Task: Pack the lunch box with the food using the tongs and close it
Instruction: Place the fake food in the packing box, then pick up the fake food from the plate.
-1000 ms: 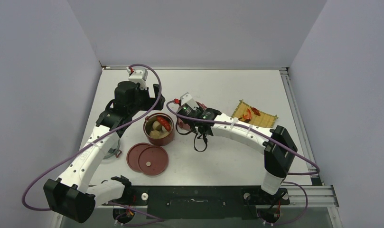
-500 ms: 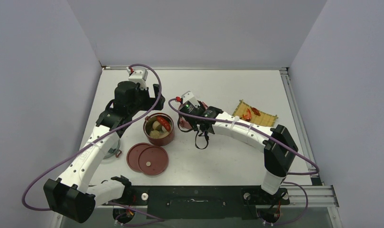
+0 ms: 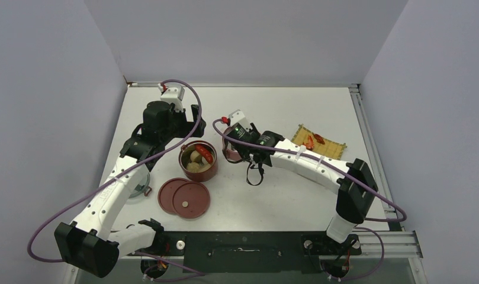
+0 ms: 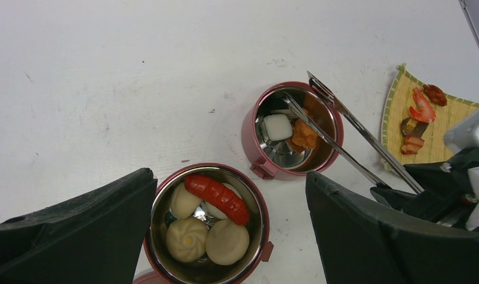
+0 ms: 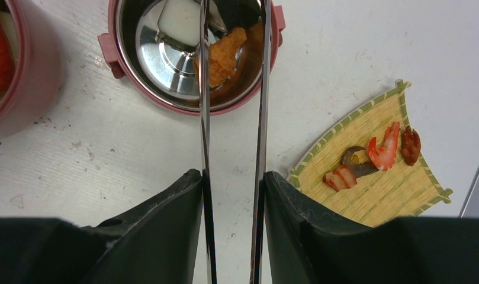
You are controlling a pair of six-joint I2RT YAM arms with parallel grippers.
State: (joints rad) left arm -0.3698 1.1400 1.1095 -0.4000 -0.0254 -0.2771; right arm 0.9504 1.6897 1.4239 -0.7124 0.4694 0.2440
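Moved: right end effector [image 5: 232, 177] has eased its squeeze on the tongs [image 5: 202, 118]; their arms part, releasing the orange piece [image 5: 225, 50] into the bowl [image 5: 160, 65]. Left end effector [image 4: 225, 177] gapes wide, empty.

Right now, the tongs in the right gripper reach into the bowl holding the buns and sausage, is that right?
No: the tongs in the right gripper reach into the other bowl, holding a white piece and an orange piece; the right wrist view shows it.

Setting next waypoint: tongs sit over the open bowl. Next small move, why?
Probably lift the tongs clear and swing to the mat: their arms stand apart, the orange piece lies in the bowl, and more food waits on the mat.
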